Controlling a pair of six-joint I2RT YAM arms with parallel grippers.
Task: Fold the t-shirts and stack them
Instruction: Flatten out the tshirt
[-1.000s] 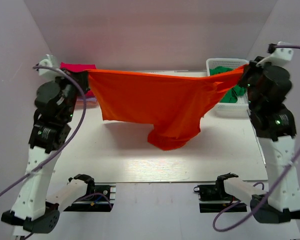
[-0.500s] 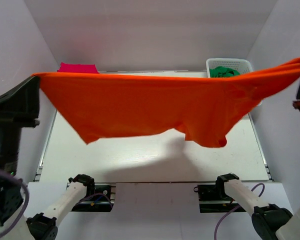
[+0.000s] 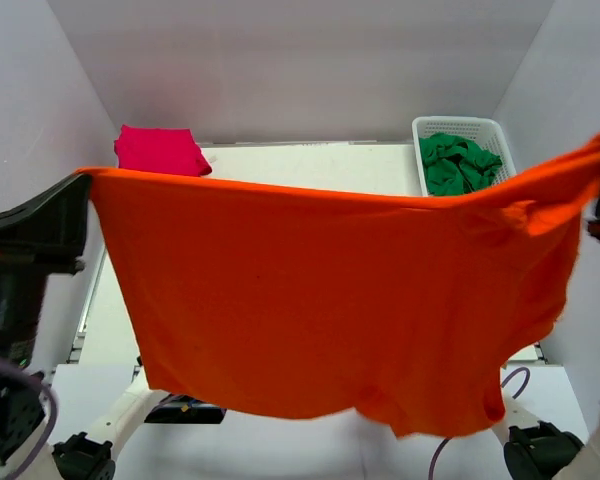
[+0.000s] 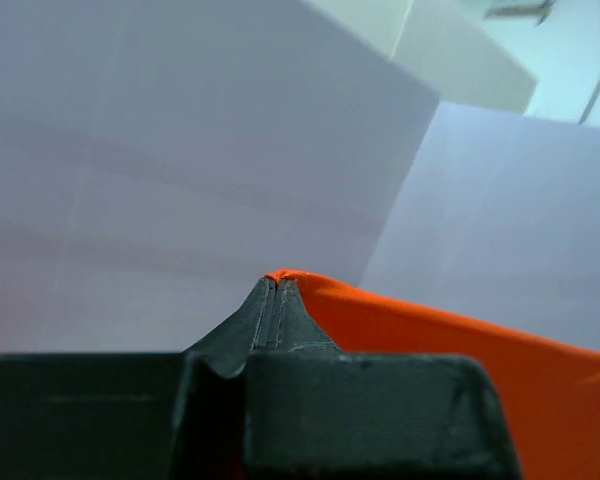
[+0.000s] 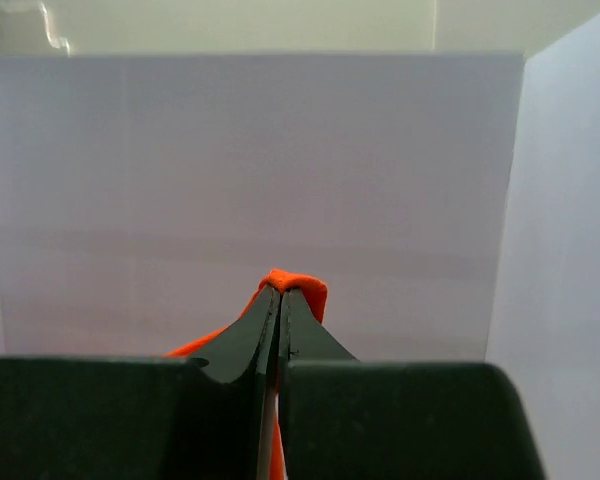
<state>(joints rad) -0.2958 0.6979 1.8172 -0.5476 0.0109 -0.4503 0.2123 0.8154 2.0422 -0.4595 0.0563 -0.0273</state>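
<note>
Orange-red cloth fills the middle of the top view. On the far left, the left gripper (image 4: 277, 287) has its two black fingers pressed tight together on one top corner of the orange t-shirt (image 3: 320, 300). In the left wrist view a small bit of orange pokes out just past the fingertips, and the rest of the cloth runs off to the right. Behind that corner, at the back left of the white table (image 3: 310, 165), a magenta t-shirt (image 3: 158, 150) lies folded (it looks neat and flat).

The orange t-shirt hangs in the air between the two arms, high up and close to the top camera. Its top edge is pulled nearly straight from side to side, with a small dip toward the right. The cloth below hangs down like a curtain and hides most of the table and the arm bases. Its bottom edge is lumpy near the right.

At the back right of the table stands a white basket (image 3: 458, 124) with a crumpled green t-shirt (image 3: 458, 165) inside. On the far right, the right gripper (image 5: 280, 290) has its fingers squeezed together on the other top corner, and a little orange bump sticks up over the tips. White walls (image 3: 280, 60) stand around the table.
</note>
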